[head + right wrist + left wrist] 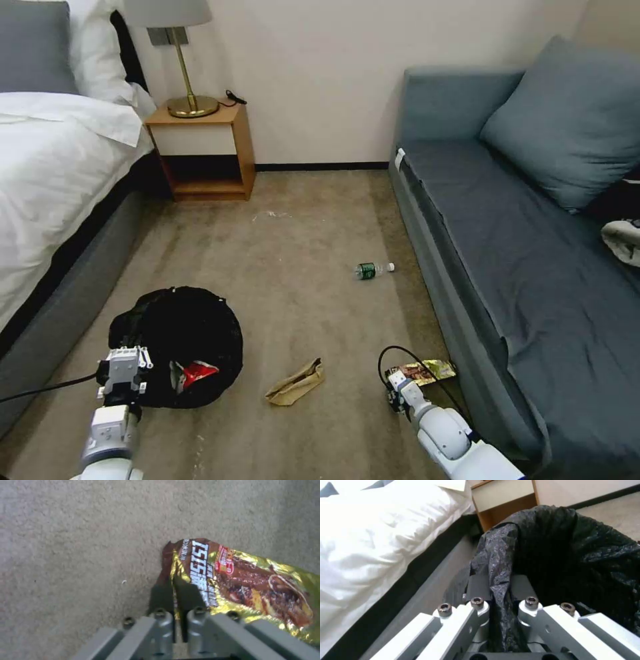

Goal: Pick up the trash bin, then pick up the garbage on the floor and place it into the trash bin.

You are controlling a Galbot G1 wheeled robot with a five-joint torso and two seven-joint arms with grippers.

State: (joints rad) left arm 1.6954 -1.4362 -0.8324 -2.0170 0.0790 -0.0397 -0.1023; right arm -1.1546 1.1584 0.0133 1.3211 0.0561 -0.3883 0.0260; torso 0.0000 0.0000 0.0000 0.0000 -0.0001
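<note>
The trash bin, wrapped in its crinkled black bag, is at the lower left of the head view beside the bed. My left gripper is shut on the bag-covered rim. A red snack wrapper lies inside the bin. My right gripper is down at the carpet beside the sofa, shut on the edge of the gold-brown snack wrapper. The crumpled tan paper bag lies on the carpet between the two grippers. The green-labelled bottle lies farther off near the sofa.
A white-sheeted bed runs along the left and a grey-blue sofa along the right. A wooden nightstand with a brass lamp stands at the far wall. Open carpet lies in between.
</note>
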